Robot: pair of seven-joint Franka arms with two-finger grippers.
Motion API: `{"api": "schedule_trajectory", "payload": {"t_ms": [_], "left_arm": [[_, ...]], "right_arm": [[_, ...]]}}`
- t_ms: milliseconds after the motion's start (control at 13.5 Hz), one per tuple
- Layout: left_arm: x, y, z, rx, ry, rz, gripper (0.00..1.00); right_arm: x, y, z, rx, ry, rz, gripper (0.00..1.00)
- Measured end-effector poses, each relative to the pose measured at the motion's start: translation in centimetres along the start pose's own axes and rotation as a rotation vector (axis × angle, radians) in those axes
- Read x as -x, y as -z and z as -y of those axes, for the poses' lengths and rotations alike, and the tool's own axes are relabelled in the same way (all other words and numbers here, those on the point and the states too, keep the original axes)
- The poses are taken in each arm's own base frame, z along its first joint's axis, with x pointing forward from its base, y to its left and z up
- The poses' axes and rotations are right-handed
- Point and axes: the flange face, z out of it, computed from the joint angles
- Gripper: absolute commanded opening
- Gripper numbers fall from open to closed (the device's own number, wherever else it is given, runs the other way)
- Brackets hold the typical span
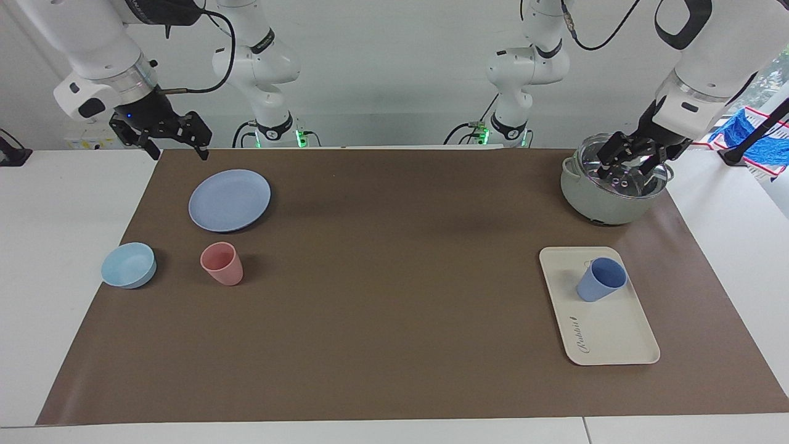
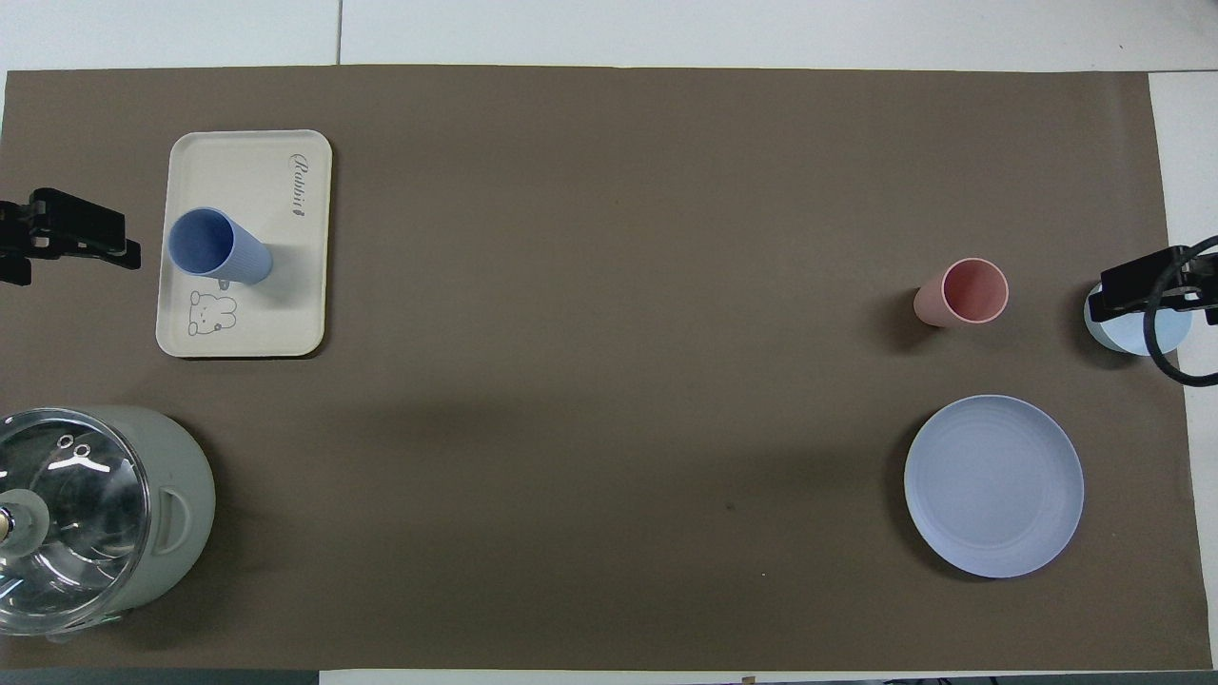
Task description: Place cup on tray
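mat [image 1: 394,308]: brown, covers most of the table; everything below sits on it.
tray [image 1: 610,333]: toward the left arm's end. You have 1 item on it.
pot [image 1: 607,200]: grey, glass lid, nearer to the robots than the tray.
plate [image 1: 229,200]: toward the right arm's end, bare.
bowl [image 1: 128,265]: light blue, beside the pink cup [image 1: 222,263]. Neither is your target.
cup [image 1: 601,279]: blue, upright on the tray, at the tray's end nearer to the robots, next to the animal drawing.
left gripper [image 1: 629,165]: up near the tray, well apart from the cup, holding nothing; fingers look slightly parted, but the lid glare makes that a guess, so cannot tell.
right gripper [image 1: 175,145]: waiting, raised over the mat near the pink cup, fingers spread wide, nothing in them.
step: placement looks done to me.
next: you only need to confirm the cup stands stable and keep both arms clear.
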Motion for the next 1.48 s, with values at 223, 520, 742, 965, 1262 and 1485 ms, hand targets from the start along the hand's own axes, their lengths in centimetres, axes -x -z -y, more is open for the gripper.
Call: {"api": "schedule_trajectory", "payload": {"t_ms": [223,520,742,965,1262,1485], "left_arm": [[0.0,-0.2,0.0,0.0,0.001,0.005,1.0],[0.1,-0.2,0.0,0.0,0.001,0.005,1.0],[0.1,-0.2,0.2,0.0,0.003,0.005,1.0],[0.1,-0.2,0.3,0.0,0.005,0.005,1.0],[0.1,-0.2,0.3,0.0,0.005,0.005,1.0],[0.1,-0.1,0.3,0.0,0.006,0.004,1.0]], "right_arm": [[0.0,0.1,-0.3,-0.001,-0.005,-0.002,1.0],[-0.2,0.1,-1.2,-0.002,-0.021,-0.019,1.0],[-0.4,-0.2,-1.6,-0.003,-0.03,-0.026,1.0],[-0.4,-0.4,-1.6,-0.003,-0.029,-0.023,1.0],[-0.4,-0.5,-1.6,-0.003,-0.029,-0.022,1.0],[-0.4,-0.5,-1.6,-0.003,-0.029,-0.022,1.0]]}}
